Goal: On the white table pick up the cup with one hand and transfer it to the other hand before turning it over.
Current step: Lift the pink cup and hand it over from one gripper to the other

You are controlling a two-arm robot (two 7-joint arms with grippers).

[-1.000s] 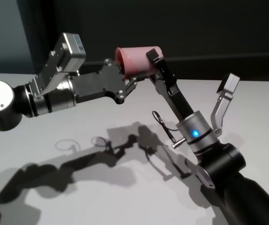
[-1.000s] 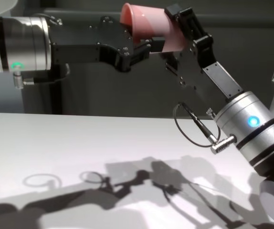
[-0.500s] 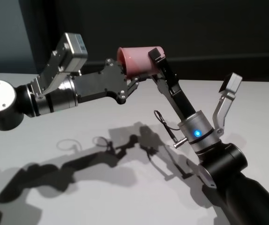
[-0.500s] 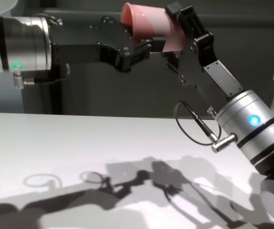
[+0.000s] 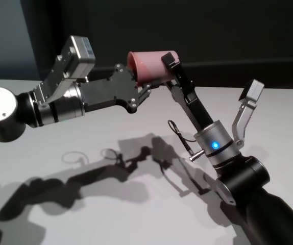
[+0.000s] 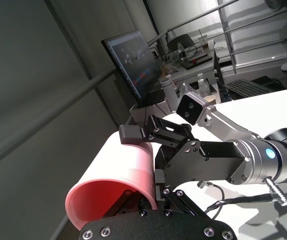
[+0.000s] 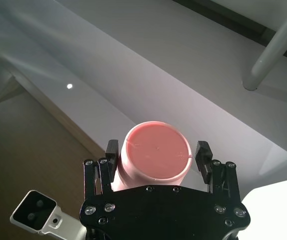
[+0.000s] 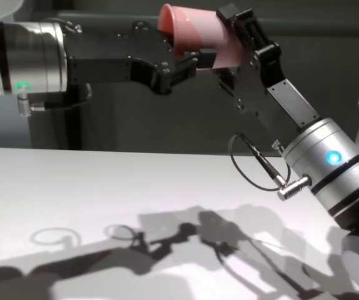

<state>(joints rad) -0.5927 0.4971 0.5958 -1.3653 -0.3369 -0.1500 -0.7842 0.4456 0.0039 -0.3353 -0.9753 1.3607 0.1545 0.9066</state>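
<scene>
The cup is lifted high above the white table, lying sideways. The left gripper pinches its rim, closed tight. The right gripper straddles the base, fingers alongside it; whether it grips yet is unclear. The handover seems underway, with the turn-over still left.

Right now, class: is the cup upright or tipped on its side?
Tipped on its side: the cup is held in mid-air, rim toward the robot's left.
</scene>
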